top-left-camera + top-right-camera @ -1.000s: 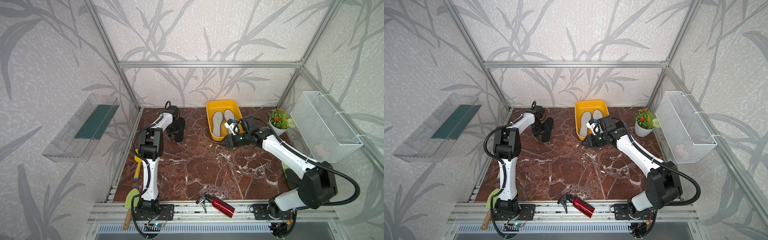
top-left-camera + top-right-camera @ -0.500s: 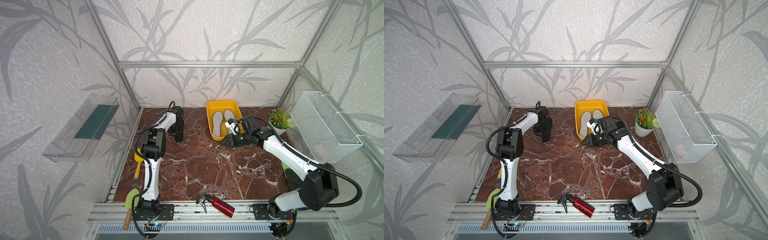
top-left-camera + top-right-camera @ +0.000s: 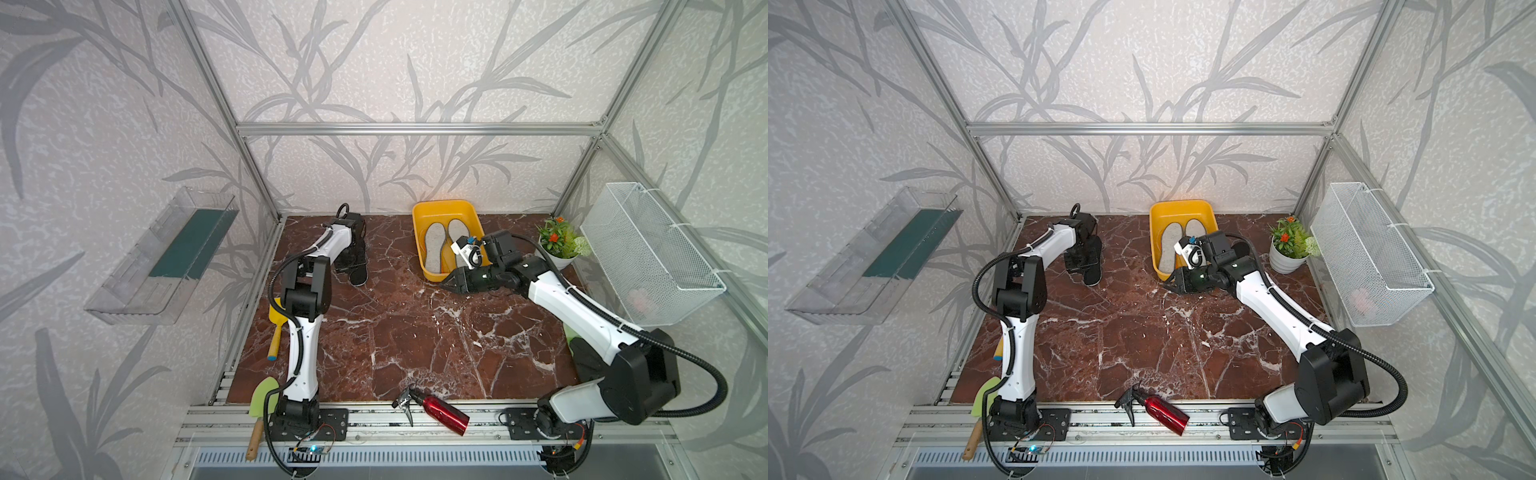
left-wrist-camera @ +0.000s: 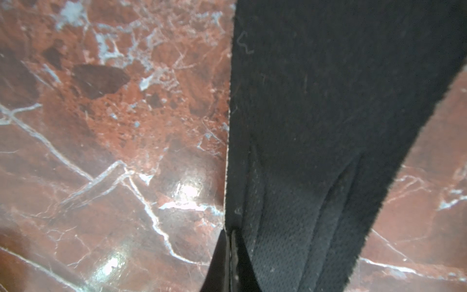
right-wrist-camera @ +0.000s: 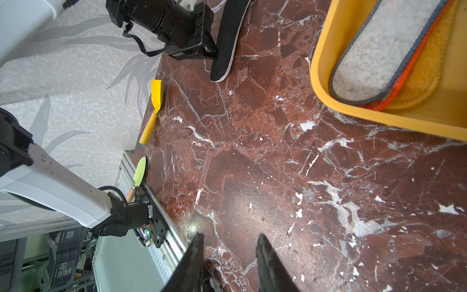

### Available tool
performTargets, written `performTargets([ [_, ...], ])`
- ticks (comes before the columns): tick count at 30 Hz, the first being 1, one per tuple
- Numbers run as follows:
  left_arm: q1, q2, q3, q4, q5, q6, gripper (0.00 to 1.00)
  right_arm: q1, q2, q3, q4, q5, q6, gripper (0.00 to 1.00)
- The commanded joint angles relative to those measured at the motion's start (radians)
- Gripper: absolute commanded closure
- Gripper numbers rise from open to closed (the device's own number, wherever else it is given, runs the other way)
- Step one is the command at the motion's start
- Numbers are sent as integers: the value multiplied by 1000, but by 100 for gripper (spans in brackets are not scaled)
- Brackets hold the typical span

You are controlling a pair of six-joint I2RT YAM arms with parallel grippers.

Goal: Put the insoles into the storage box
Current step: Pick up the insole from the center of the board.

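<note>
The yellow storage box [image 3: 419, 245] [image 3: 1155, 245] stands at the back of the marble table. Two light grey insoles [image 3: 434, 249] [image 3: 1170, 245] lie in it. In the right wrist view a grey insole [image 5: 374, 63] lies on top of a red-orange and a yellow-orange one. A black insole [image 3: 358, 270] [image 3: 1093, 270] [image 4: 328, 101] lies at the back left. My left gripper [image 4: 231, 235] [image 5: 211, 54] is shut on its edge. My right gripper [image 3: 446, 284] [image 3: 1170, 284] [image 5: 230, 236] hovers just in front of the box, open, with nothing between its fingers.
A yellow scraper [image 3: 274, 328] and a green trowel [image 3: 262, 401] lie along the left edge. A red spray bottle [image 3: 440, 409] lies at the front rail. A potted plant [image 3: 559, 245] stands back right, beside a white mesh basket [image 3: 648, 253]. A clear tray [image 3: 162, 257] hangs on the left wall.
My left gripper has closed on the edge of the black insole. The right arm has stayed where it was.
</note>
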Motion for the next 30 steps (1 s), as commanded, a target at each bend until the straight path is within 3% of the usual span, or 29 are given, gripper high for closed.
performTargets([
  [1,-4,14,7,-32,-14,16,100,4,-12,22,-8,4,6,64],
  [11,-3,-78,-8,36,21,39,100,5,-13,33,-24,15,1,64],
  [18,-2,-177,-79,132,140,69,100,4,6,54,-29,-11,-4,64],
  [30,-5,-320,-136,178,213,80,100,6,79,146,-41,-51,19,63],
])
